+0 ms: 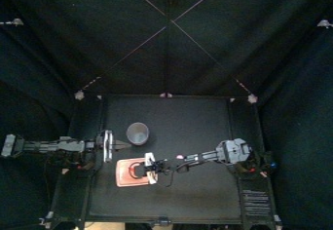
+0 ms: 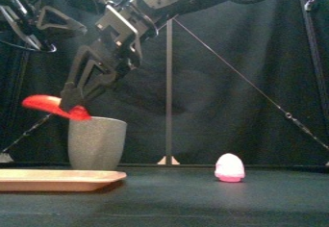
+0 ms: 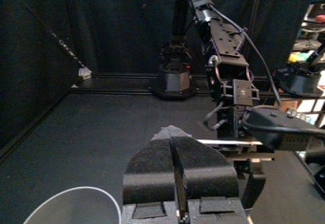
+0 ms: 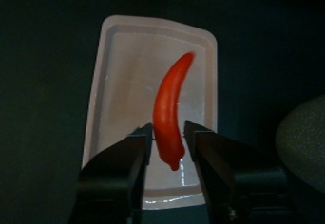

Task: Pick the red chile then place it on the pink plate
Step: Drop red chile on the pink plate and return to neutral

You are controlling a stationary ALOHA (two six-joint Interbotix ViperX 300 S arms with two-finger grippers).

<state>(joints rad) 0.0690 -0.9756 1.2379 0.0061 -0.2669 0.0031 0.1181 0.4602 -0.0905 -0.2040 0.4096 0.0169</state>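
The red chile (image 4: 172, 95) hangs above the pink plate (image 4: 117, 85), with my right gripper (image 4: 169, 133) shut on its lower end. In the front view the chile (image 2: 44, 103) sticks out level from the right gripper (image 2: 75, 108), well above the plate (image 2: 58, 180). In the top view the right arm reaches past the middle, and its gripper (image 1: 152, 167) is over the plate (image 1: 123, 178). My left gripper (image 3: 178, 144) rests shut and empty at the table's left side (image 1: 104, 146).
A tall grey speckled cup (image 2: 96, 142) stands just behind the plate, also seen in the top view (image 1: 138, 132). A small pink and white rounded toy (image 2: 229, 167) sits on the table to the right.
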